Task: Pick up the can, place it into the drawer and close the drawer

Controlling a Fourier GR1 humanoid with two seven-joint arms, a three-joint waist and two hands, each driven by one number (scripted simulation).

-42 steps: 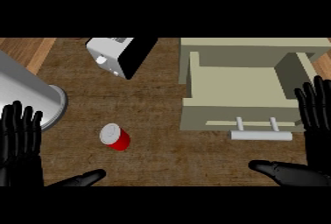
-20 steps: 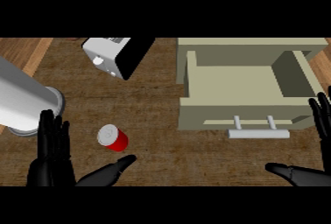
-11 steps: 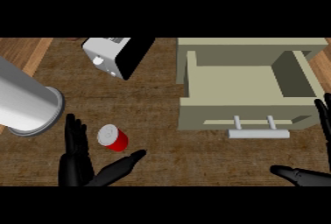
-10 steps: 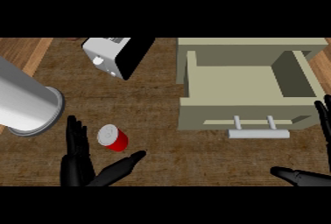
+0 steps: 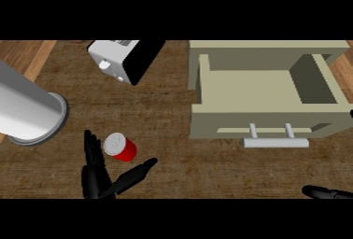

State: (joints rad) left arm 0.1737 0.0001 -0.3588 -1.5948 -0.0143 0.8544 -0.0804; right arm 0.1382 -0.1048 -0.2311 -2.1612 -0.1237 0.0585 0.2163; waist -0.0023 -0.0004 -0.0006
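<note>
A red can [image 5: 121,147] with a white top stands on the wooden counter, left of centre. My left hand [image 5: 100,177] is open just below it, fingers [image 5: 92,151] rising along the can's left side and thumb [image 5: 138,172] reaching under its right; neither curls round it. The beige drawer [image 5: 265,100] stands pulled open at the right, its inside bare, with a white handle [image 5: 276,141] on its front. Of my right hand [image 5: 328,192] only a dark tip shows at the lower right edge.
A large metal cylinder [image 5: 27,112] lies at the left, close to the can. A white and black toaster [image 5: 124,58] stands at the back, left of the drawer. Bare counter lies between can and drawer front.
My left hand has slid right and up toward the can, bracketing it with fingers and thumb. My right hand has sunk toward the lower right corner. The can has not moved.
</note>
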